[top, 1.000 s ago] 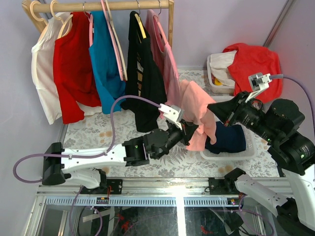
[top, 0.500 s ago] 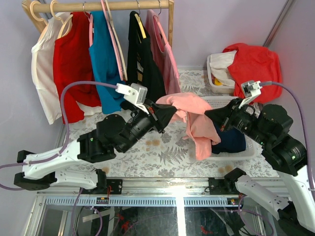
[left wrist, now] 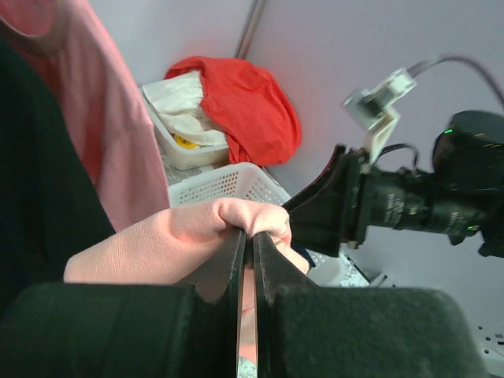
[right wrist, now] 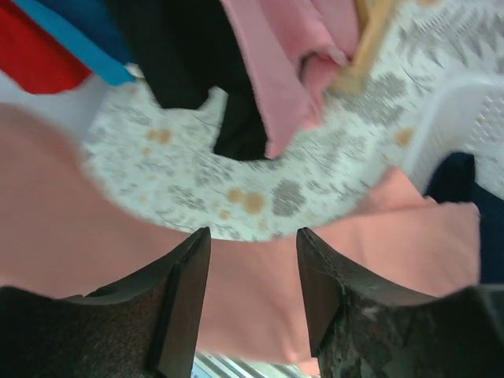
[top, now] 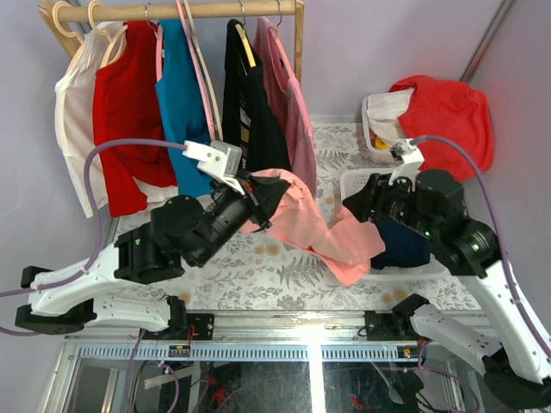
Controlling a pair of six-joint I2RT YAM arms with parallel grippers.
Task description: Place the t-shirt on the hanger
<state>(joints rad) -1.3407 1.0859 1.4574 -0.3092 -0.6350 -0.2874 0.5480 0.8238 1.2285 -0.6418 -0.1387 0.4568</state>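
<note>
Above the desk [top: 293, 277], seen overhead, the salmon t-shirt [top: 317, 228] slants from the left gripper [top: 258, 194] down-right towards the right gripper [top: 356, 206]. Left wrist: jaws pinched on a fold. Right wrist: jaws parted, empty, cloth stretched just beyond.

We find the t-shirt [top: 310, 228] hung above the middle of the table [top: 293, 271], its left end at the left gripper [top: 263, 202] and its right end drooping by the right gripper [top: 357, 206], at the left edge of the near basket [top: 353, 181]. Behind it the rail [top: 172, 10] crosses the back left with clothes hanging from it and the hanger [top: 62, 26] near its middle. A second basket [top: 372, 129] sits behind the first, at the back right, with clothes heaped in it.
</note>
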